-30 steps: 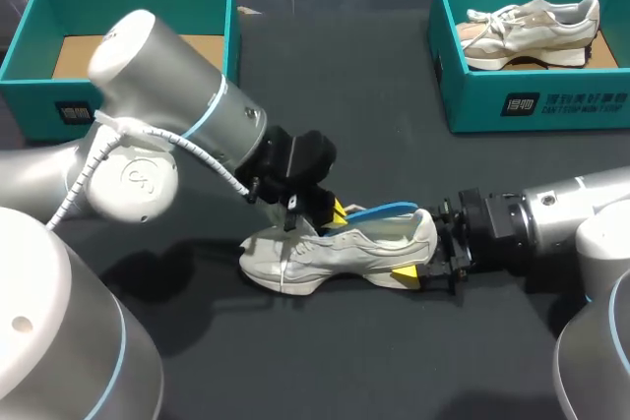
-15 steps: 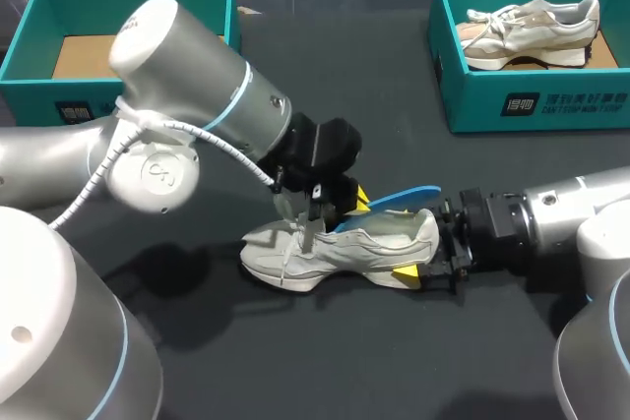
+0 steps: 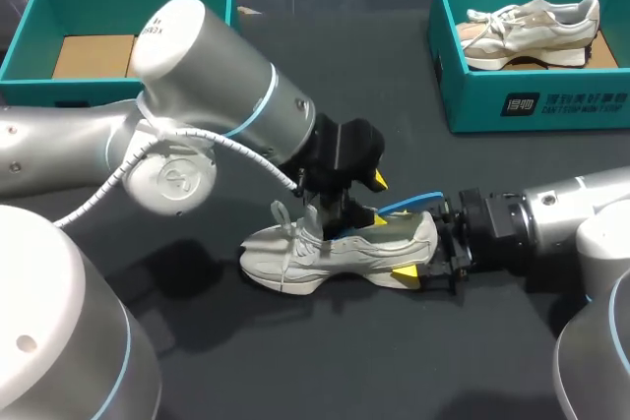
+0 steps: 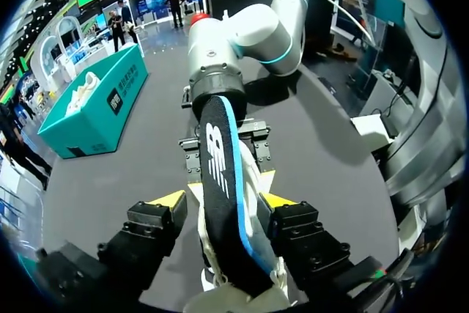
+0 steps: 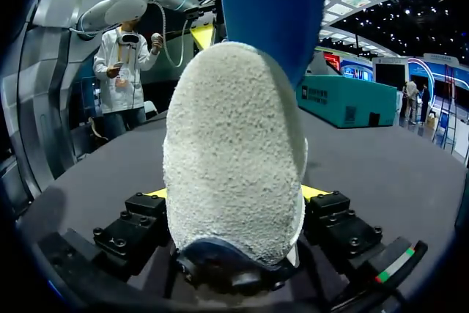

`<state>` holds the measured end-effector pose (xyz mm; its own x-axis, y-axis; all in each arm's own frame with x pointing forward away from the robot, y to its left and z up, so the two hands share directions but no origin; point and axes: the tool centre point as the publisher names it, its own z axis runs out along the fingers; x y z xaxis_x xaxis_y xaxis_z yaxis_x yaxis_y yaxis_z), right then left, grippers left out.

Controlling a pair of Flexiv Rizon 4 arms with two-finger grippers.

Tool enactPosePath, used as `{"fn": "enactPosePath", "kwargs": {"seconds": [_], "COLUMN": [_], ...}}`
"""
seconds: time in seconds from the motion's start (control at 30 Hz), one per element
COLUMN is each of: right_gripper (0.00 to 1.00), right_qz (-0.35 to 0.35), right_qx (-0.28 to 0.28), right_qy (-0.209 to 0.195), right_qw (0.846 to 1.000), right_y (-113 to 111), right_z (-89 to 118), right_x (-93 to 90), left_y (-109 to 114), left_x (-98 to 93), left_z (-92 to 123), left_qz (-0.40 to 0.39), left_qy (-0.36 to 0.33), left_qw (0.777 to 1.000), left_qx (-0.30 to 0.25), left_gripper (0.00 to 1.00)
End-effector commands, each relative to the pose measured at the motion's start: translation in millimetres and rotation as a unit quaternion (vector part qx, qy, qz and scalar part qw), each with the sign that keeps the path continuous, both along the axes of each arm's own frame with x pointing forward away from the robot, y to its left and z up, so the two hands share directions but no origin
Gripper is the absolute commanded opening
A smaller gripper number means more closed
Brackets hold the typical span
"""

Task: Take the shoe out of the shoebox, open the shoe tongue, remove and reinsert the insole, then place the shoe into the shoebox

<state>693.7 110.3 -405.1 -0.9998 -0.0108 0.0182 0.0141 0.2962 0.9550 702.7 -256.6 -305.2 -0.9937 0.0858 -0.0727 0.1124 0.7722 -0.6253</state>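
Logging state: pale grey-white shoe (image 3: 340,248) stands on its sole on the desk (image 3: 394,361), outside the teal shoebox (image 3: 532,95), laces loose. Dark insole (image 4: 223,181) with a blue edge slants out of the shoe's opening, rear end raised above the shoe's heel. My left gripper (image 4: 227,203), above the shoe's tongue, grips the insole. My right gripper (image 5: 234,196), low behind the shoe, clamps its heel from both sides. Insole carries a white logo. The shoebox, well beyond the shoe's heel, has white print and holds a second shoe (image 3: 532,27).
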Motion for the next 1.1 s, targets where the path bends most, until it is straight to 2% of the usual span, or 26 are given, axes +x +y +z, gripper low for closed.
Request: {"fn": "enactPosePath", "kwargs": {"seconds": [0.03,0.17,0.3,0.47,0.73,1.1], "right_gripper": [0.0,0.0,0.0,0.0,0.0,0.0], "right_qz": [-0.001,-0.001,-0.001,-0.001,-0.001,-0.001], "right_qx": [-0.002,-0.002,-0.002,-0.002,-0.002,-0.002], "right_qy": [0.0,0.0,0.0,0.0,0.0,0.0], "right_qw": [1.0,1.0,1.0,1.0,1.0,1.0], "right_y": [1.3,1.3,1.3,1.3,1.3,1.3], "right_z": [0.3,0.3,0.3,0.3,0.3,0.3], "right_x": [-1.3,-1.3,-1.3,-1.3,-1.3,-1.3], "left_y": [2.2,2.5,0.9,-5.2,-17.5,-26.4], "left_x": [-6.3,-6.1,-5.9,-8.7,-10.4,-2.9], "left_z": [-3.9,-8.3,-12.8,-16.2,-19.6,-24.9], "left_qz": [0.005,0.013,0.017,0.019,0.017,0.02], "left_qy": [-0.004,-0.002,-0.003,-0.011,-0.015,-0.004], "left_qw": [1.0,0.999,0.999,0.998,0.998,0.997], "left_qx": [-0.01,-0.032,-0.046,-0.059,-0.064,-0.069], "left_gripper": [0.71,0.71,0.59,0.5,0.49,0.47]}}
